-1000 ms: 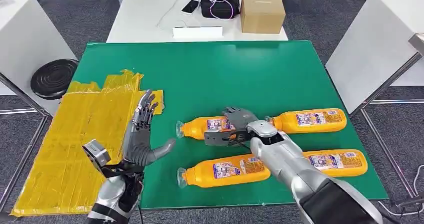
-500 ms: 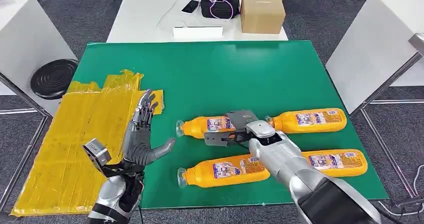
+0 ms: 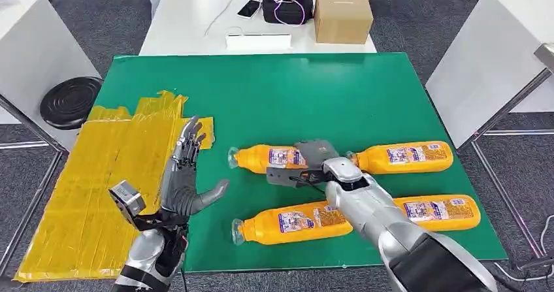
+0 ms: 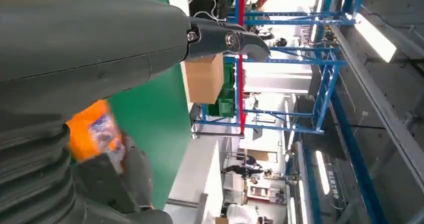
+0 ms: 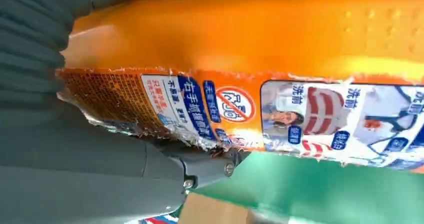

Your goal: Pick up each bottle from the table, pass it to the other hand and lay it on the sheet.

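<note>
- Right hand (image 3: 312, 164) grips an orange bottle (image 3: 264, 157) over the green table (image 3: 340, 89); left hand (image 3: 186, 174) waits with fingers spread beside the yellow sheet (image 3: 98, 174)
- Risk: held near its base, the bottle could tip and slip during the handover
- The right wrist view shows a finger (image 5: 200, 171) pressing the torn label (image 5: 225, 108)

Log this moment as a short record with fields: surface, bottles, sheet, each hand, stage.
surface: green table top
bottles: four orange plastic bottles, lying on their sides
held bottle: orange bottle nearest the sheet, cap end towards the left hand
sheet: yellow taped sheet at the table's left edge, no bottle on it
right hand: grips the held bottle at its label
left hand: fingers apart, holding nothing, between sheet and bottles
stage: first bottle gripped, handover not yet done
</note>
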### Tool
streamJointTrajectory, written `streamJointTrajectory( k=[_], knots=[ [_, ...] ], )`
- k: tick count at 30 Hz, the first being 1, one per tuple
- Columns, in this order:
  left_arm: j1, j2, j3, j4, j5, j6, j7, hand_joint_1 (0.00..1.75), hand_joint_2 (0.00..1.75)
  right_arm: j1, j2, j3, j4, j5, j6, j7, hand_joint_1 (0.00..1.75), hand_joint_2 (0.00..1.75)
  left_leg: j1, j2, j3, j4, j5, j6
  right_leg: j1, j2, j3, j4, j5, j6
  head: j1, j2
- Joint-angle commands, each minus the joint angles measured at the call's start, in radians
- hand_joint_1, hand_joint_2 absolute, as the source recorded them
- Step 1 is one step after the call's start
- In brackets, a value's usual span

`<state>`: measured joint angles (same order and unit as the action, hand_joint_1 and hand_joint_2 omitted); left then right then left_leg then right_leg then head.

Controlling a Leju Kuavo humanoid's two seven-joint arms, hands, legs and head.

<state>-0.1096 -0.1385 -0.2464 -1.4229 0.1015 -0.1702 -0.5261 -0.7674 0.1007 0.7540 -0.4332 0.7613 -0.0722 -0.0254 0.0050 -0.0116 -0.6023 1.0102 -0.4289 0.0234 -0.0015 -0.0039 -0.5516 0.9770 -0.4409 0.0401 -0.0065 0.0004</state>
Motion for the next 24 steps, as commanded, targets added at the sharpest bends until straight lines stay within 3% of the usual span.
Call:
streamJointTrajectory(
  k=[1, 4, 9, 13, 17, 21, 24],
  knots=[
    [0.061, 0.015, -0.004, -0.045, -0.043, 0.013, 0.024, 0.0, 1.75, 0.153, -0.034, -0.23, -0.319, -0.043, -0.192, 0.001, 1.75, 1.75, 0.0, 0.001, 0.002, -0.001, -0.001, -0.001, 0.0, 0.001, 0.002, -0.001, -0.001, 0.0, 0.0, 0.0],
    [0.07, 0.017, -0.008, -0.052, -0.061, 0.019, 0.032, 0.0, 1.75, 0.201, -0.03, -0.286, -0.394, -0.045, -0.243, 0.008, 1.75, 1.75, 0.0, 0.0, 0.0, 0.0, -0.001, -0.001, 0.0, 0.0, 0.0, 0.0, -0.001, 0.0, -0.001, 0.0],
    [0.111, 0.023, -0.002, -0.083, -0.084, 0.032, 0.034, 0.0, 1.75, 0.368, -0.024, -0.403, -0.6, -0.085, -0.319, -0.064, 1.75, 1.75, 0.001, -0.001, 0.001, -0.001, -0.001, -0.001, 0.001, -0.001, 0.002, -0.002, -0.001, 0.0, 0.0, 0.0],
    [0.126, 0.023, 0.005, -0.089, -0.092, 0.035, 0.033, 0.0, 1.75, 0.462, 0.003, -0.465, -0.72, -0.268, -0.256, -0.181, 1.75, 1.75, 0.0, -0.002, 0.001, 0.0, -0.001, -0.001, 0.0, -0.002, 0.001, -0.001, -0.002, -0.001, 0.0, 0.0],
    [0.128, 0.023, 0.005, -0.088, -0.093, 0.036, 0.033, 0.0, 1.75, 0.468, 0.0, -0.461, -0.726, -0.27, -0.253, -0.183, 1.75, 1.75, 0.0, 0.0, -0.001, 0.0, -0.001, -0.001, 0.0, 0.0, -0.001, 0.0, -0.001, 0.0, 0.0, 0.0],
    [0.105, 0.037, -0.006, -0.055, -0.085, 0.036, 0.031, 0.0, 1.75, 0.521, 0.007, -0.434, -0.783, -0.582, 0.041, -0.297, 1.75, 1.75, 0.0, -0.001, -0.002, 0.0, 0.0, -0.001, 0.0, -0.001, -0.002, 0.0, -0.001, 0.0, 0.0, 0.0],
    [0.086, 0.043, -0.012, -0.043, -0.083, 0.036, 0.031, 0.0, 1.75, 0.532, 0.005, -0.387, -0.79, -0.609, 0.095, -0.317, 1.75, 1.75, 0.0, -0.001, 0.0, -0.001, -0.001, -0.001, 0.0, 0.0, 0.0, -0.001, -0.001, -0.001, 0.0, 0.0]
  ],
)
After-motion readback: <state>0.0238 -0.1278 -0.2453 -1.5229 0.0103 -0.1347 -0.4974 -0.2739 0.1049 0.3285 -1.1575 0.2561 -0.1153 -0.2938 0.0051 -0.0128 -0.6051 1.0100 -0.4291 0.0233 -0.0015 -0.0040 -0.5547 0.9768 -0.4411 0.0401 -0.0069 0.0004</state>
